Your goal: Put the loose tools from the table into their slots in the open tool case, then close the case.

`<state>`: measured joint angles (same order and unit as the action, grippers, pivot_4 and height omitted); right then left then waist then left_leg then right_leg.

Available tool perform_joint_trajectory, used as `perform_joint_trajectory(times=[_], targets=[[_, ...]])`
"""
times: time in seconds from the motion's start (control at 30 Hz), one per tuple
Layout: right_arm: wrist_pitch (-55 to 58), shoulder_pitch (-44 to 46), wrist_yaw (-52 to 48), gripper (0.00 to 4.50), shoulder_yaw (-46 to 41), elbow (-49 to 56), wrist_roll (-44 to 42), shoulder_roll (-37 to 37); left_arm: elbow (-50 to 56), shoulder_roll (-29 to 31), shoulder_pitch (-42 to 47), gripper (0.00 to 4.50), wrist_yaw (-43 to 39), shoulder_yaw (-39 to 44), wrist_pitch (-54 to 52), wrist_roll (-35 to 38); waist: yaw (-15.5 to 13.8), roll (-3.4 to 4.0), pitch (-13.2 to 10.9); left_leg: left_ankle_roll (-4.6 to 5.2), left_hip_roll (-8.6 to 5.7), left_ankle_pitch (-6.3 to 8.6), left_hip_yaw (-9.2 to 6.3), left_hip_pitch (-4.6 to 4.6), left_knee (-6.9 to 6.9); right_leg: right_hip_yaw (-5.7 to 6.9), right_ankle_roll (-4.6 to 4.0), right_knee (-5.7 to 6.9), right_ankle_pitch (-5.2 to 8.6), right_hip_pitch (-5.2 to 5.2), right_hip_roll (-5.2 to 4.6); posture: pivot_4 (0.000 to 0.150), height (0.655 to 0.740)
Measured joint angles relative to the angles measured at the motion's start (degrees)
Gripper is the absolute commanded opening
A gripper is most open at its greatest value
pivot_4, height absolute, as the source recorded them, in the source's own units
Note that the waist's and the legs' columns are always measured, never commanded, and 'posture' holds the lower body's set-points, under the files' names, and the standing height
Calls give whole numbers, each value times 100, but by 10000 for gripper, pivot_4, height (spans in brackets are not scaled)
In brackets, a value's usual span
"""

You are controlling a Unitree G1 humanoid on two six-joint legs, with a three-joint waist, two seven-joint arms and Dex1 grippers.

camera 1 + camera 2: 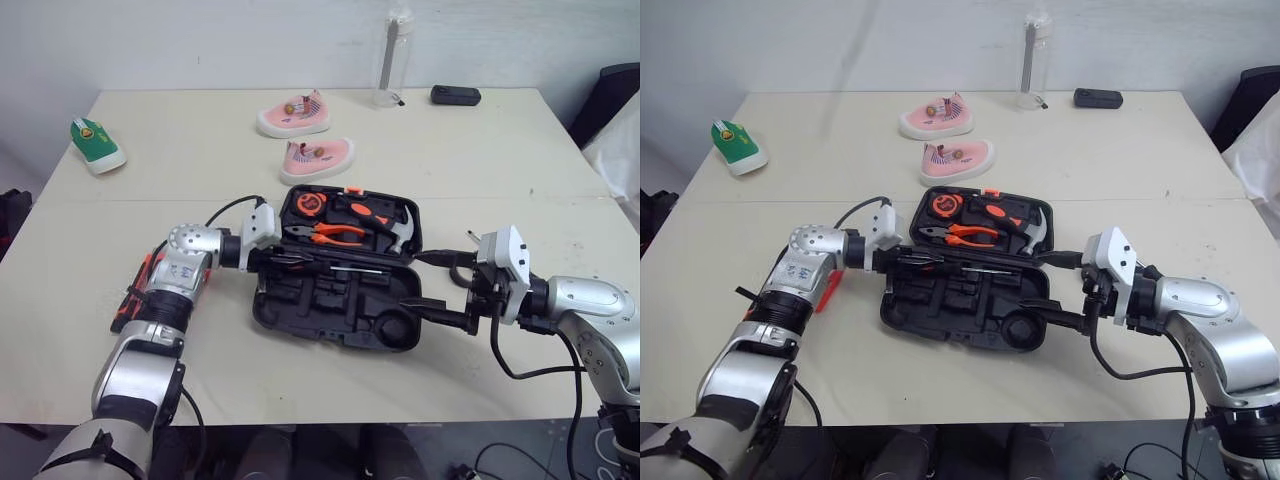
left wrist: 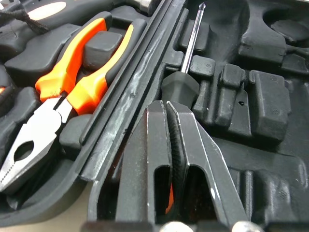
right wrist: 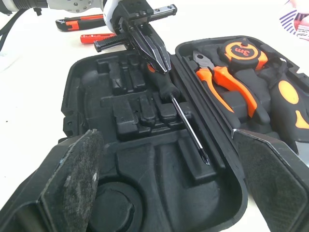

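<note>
Table of pale cream laminate (image 1: 200, 160) carried the open black moulded-plastic tool case (image 1: 300, 315), which lay flat near the front edge with both halves facing up. My right pincer (image 1: 415, 282) sat at the case's right end, its two black fingers spread wide, one toward the hinge line and one at the near half's rim. My left pincer (image 3: 161, 63) reached in from the case's left end, fingers pressed together, their tips just over the handle of the black-handled, steel-shafted screwdriver (image 3: 186, 125). That screwdriver lay in the near half, just beside the hinge line and parallel to it, its tip pointing toward my right pincer. At the table's far edge stood a clear plastic bottle (image 1: 393, 60). Two small pink shoes (image 1: 318, 158) lay between it and the case, and one small green shoe (image 1: 97, 143) lay far to the left. The case's far half held a steel-headed hammer (image 1: 400, 232) at its right end, orange-handled steel pliers (image 1: 335, 235) in the middle and a round orange-and-black tape measure (image 1: 308, 203) at its left. Outside the case, beside my left forearm, an orange-and-black utility knife (image 3: 79, 21) and a slim red tool (image 3: 96, 37) lay loose, close together. A flat black device (image 1: 455, 95) lay near the bottle.
</note>
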<state>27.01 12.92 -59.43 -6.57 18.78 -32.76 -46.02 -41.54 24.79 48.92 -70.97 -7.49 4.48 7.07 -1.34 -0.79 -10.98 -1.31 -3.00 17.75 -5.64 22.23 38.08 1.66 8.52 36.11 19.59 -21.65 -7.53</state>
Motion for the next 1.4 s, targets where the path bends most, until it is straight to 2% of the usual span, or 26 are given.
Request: perform_joint_trajectory(times=[0.33, 0.73, 0.93, 1.13, 1.4], targets=[[-1, -2, 9, 45000, 0, -101, 12, 0, -575, -13, 432, 788, -38, -380, 839, -500, -11, 0, 8, 3, -6, -2, 3, -8, 9, 7, 1, 7, 0, 15, -4, 1500, 7269], [-68, -158, 94, 45000, -1, -227, 219, 0, -1120, -48, 864, 788, 315, -747, 1567, -1136, 1, 17, 73, 8, -10, -6, 5, -22, 10, -4, 2, 31, -1, 18, -8, 1500, 7269], [-70, -159, 108, 45000, -1, -236, 248, 0, -1122, -116, 854, 788, 294, -664, 1609, -1127, -15, 18, 74, 9, -13, -6, 3, -21, 10, -5, 2, 30, -1, 18, -9, 1500, 7269], [-70, -118, 115, 45000, 0, -304, 249, 36, -1117, -288, 673, 788, 112, -307, 1363, -700, 1, 16, 73, 9, -12, -6, -1, -8, 6, -4, 2, 24, -1, 5, -9, 1500, 7269], [-81, -83, 102, 45000, 2, -330, 257, 62, -997, -362, 618, 788, -55, -268, 1162, -617, 5, 16, 73, 9, -11, -6, 0, -6, 6, -2, 2, 21, -1, 4, -8, 1500, 7269]])
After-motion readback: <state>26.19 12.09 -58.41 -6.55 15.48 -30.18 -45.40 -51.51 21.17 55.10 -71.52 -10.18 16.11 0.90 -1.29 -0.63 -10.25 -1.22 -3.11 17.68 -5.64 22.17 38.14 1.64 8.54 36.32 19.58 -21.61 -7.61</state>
